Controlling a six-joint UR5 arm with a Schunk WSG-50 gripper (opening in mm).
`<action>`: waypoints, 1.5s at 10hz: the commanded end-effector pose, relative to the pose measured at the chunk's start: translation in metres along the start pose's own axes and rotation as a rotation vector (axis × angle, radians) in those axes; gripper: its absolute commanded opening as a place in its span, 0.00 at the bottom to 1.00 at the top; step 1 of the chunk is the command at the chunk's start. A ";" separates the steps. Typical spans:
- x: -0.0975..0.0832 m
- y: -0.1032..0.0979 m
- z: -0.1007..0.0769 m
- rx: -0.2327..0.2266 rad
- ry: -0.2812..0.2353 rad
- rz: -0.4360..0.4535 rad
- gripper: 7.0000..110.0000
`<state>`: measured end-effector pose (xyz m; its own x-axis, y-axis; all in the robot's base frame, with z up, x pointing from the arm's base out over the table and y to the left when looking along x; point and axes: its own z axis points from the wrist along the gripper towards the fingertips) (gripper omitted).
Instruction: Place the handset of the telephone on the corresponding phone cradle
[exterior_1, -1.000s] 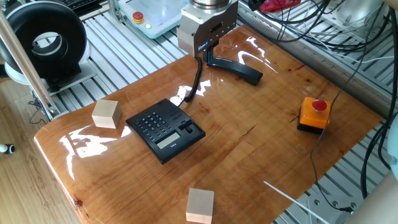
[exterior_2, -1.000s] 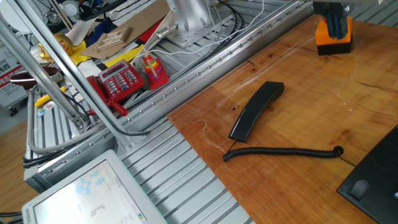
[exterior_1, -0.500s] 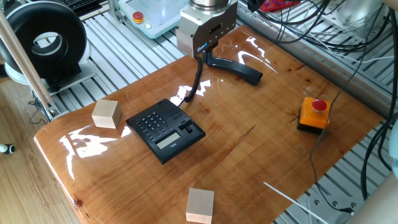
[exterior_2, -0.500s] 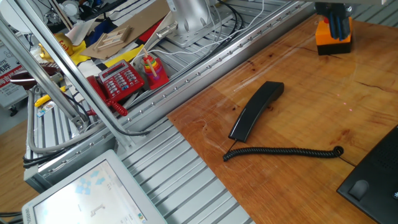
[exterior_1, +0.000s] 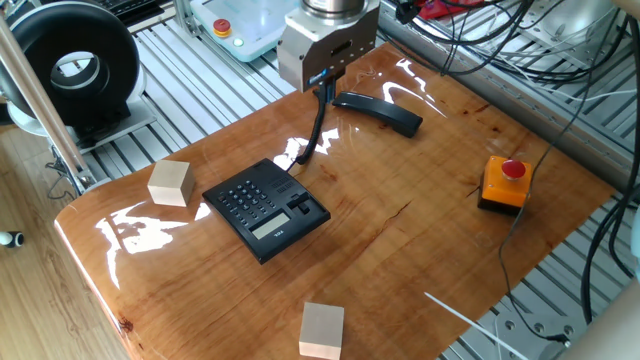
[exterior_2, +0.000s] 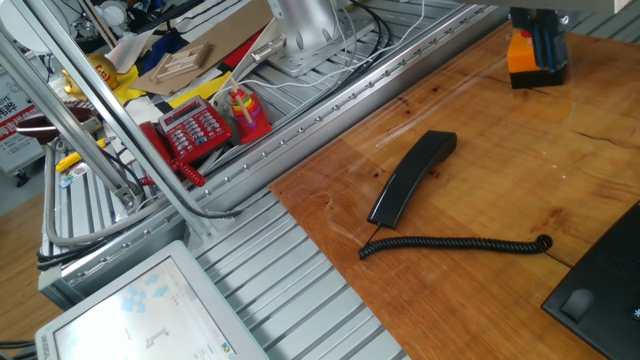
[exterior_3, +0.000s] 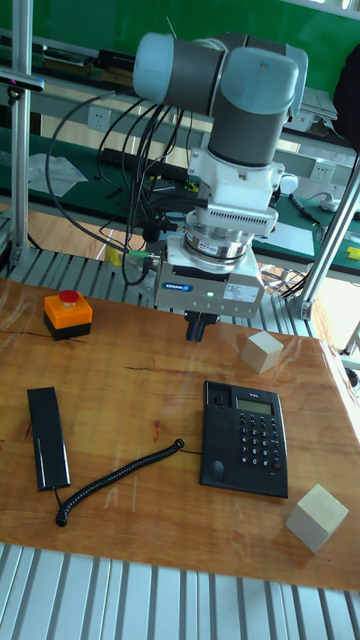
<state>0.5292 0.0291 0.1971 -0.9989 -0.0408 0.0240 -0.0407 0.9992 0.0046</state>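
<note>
The black handset (exterior_3: 47, 437) lies flat on the wooden table, far left of the phone base (exterior_3: 250, 440), also in the fixed views (exterior_1: 380, 110) (exterior_2: 412, 177). Its coiled cord (exterior_3: 120, 478) trails across the wood towards the base. The phone cradle (exterior_3: 216, 436) is the bare left strip of the base, with nothing in it; one fixed view shows it too (exterior_1: 302, 203). My gripper (exterior_3: 201, 326) hangs above the table between handset and base, behind both. Its fingers stand close together, shut on nothing. It touches neither object.
An orange box with a red button (exterior_3: 67, 313) sits behind the handset. One wooden block stands behind the base, another at its front right. Metal slats border the wooden table (exterior_1: 400, 230), with cables and clutter beyond the edges.
The gripper has drifted a little sideways above the table, leftward in one fixed view. Handset, cord and phone base have not moved.
</note>
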 end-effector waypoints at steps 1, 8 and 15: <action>0.000 -0.004 -0.001 0.016 0.000 0.010 0.00; -0.067 -0.096 -0.051 -0.100 0.020 -0.183 0.00; -0.054 -0.198 -0.023 0.005 -0.006 -0.300 0.00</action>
<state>0.5938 -0.1294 0.2270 -0.9490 -0.3131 0.0372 -0.3118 0.9495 0.0354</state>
